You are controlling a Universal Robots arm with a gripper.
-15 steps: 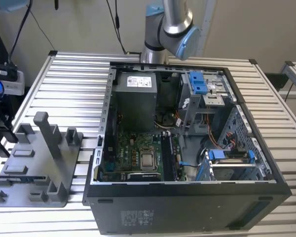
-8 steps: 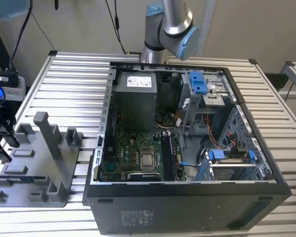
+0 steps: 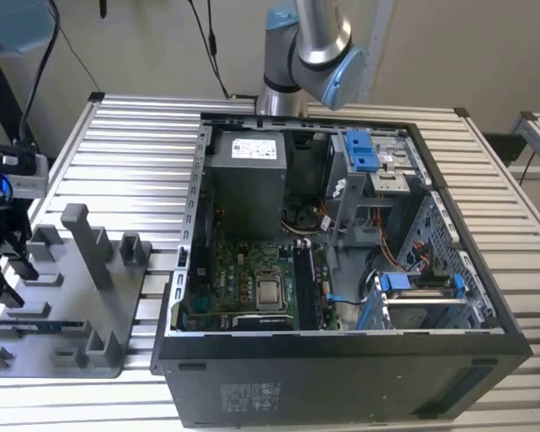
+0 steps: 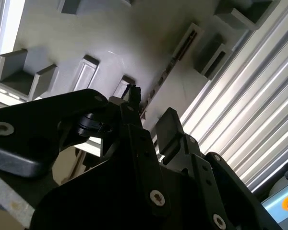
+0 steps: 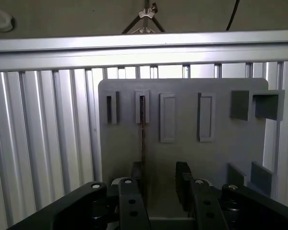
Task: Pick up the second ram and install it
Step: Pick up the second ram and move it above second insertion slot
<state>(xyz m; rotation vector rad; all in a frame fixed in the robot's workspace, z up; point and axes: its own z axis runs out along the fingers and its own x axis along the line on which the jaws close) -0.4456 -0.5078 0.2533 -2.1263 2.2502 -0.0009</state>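
Observation:
The second ram [image 5: 143, 139] is a thin dark stick standing on edge in a slot of the grey holder tray [image 5: 225, 153]. In the second wrist view the ram [image 4: 175, 55] runs as a dark line across the tray [image 4: 134, 38]. My gripper [image 5: 159, 179] hovers just over the tray, open, with the stick's near end close beside one finger [image 5: 137, 175] and inside the gap. The other finger [image 5: 183, 177] stands apart from it. In the exterior view the gripper [image 3: 2, 270] hangs over the tray [image 3: 117, 306] at the exterior view's left.
An open computer case [image 3: 342, 378] lies on the slatted metal table [image 3: 135, 162], with the motherboard [image 3: 252, 279] exposed and dark memory slots [image 3: 308, 286] beside the processor socket. Tall grey posts [image 3: 81, 238] rise from the tray. The arm's base [image 3: 301, 54] stands behind the case.

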